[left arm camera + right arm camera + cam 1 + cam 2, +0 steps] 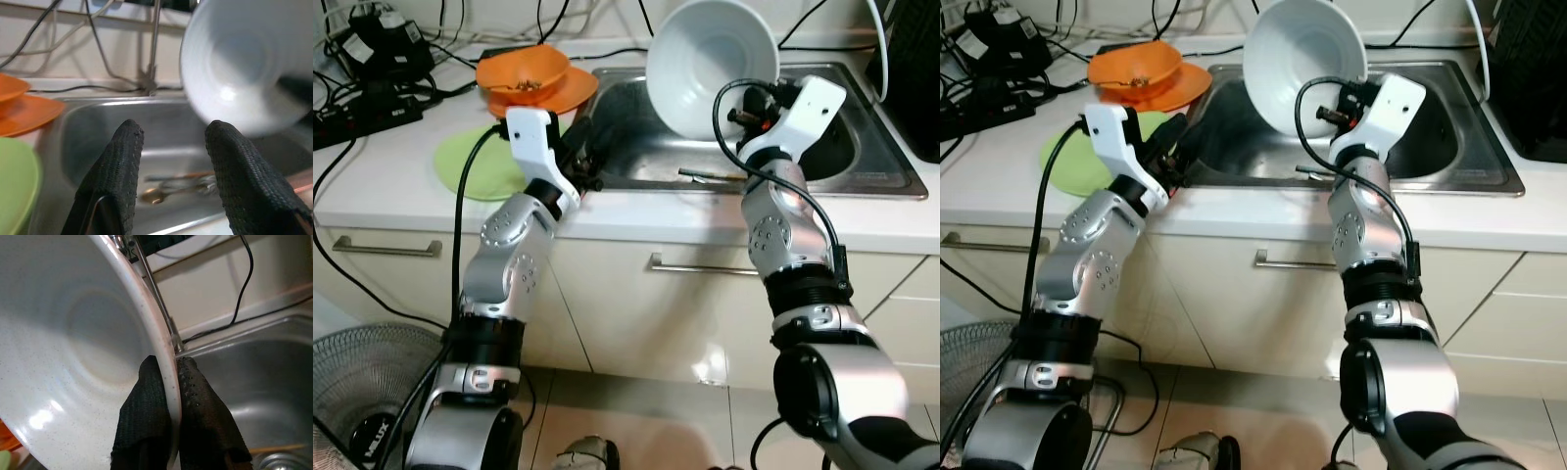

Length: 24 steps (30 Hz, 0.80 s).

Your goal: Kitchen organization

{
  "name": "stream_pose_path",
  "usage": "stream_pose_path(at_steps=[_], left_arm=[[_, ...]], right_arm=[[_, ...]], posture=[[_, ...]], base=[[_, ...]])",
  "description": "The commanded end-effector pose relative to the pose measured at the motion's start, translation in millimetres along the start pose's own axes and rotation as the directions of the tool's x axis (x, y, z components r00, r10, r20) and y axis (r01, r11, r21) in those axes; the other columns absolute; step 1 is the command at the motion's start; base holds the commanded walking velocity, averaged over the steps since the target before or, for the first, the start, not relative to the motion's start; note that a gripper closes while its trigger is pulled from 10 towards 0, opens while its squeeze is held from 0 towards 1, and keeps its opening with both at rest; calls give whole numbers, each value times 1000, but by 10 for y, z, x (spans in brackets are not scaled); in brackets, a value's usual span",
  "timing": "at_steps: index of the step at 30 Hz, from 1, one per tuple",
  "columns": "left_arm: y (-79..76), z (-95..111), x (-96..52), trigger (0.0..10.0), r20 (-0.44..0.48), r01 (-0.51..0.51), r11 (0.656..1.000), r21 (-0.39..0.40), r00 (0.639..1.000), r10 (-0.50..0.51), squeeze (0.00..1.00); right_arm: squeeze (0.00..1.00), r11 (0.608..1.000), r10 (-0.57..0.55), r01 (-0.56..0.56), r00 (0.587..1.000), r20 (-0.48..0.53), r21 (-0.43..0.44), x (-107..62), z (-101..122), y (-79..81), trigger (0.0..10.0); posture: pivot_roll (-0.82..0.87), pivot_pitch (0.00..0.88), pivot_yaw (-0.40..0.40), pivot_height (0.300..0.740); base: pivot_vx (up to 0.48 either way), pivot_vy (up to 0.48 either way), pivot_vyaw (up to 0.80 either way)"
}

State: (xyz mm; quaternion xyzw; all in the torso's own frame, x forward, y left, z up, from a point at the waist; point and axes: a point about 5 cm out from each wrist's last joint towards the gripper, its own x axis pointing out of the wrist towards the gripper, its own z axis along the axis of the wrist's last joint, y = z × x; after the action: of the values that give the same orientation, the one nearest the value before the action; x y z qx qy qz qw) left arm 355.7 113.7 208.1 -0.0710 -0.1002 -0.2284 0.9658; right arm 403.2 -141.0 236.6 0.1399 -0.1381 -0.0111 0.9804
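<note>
While the right gripper (168, 382) pinched its rim, the bowl (710, 64) was tipped, mouth facing the camera, above the sink (862, 162); the left gripper (171, 161), open and empty, framed cutlery (171, 188).

A pale countertop (391, 186) carries a steel sink (862, 166), and beside the left gripper (579, 157), on its outer side, a green plate (475, 166) lies flat on the counter. Just beyond that plate from the gripper sits an orange plate (570, 90) with an orange bowl (521, 70) on it, and black cables (372, 108) trail across the counter further out to that side. In the sink basin, below the right gripper (744, 116), some cutlery (710, 175) lies on the bottom.
</note>
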Motion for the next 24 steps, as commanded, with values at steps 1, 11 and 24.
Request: stream_pose_path(at_steps=[1, 11, 24], left_arm=[[-11, -81, -47, 10000, -23, -30, 993, 113, 999, 33, 0], [-85, -146, -76, 10000, -10, -58, 987, 147, 998, 60, 0], [-91, -145, -78, 10000, 5, -71, 986, 152, 997, 71, 0]], right_arm=[[0, 996, 47, -44, 998, 40, -75, 41, 70, 108, 10000], [0, 979, 79, -69, 996, 46, -192, 13, -27, 113, 10000], [0, 975, 76, -62, 995, 62, -213, 16, -36, 84, 10000]], posture=[[172, 30, 100, 740], [163, 33, 100, 740], [160, 25, 102, 740]], base=[[0, 0, 0], [81, 0, 0], [340, 0, 0]])
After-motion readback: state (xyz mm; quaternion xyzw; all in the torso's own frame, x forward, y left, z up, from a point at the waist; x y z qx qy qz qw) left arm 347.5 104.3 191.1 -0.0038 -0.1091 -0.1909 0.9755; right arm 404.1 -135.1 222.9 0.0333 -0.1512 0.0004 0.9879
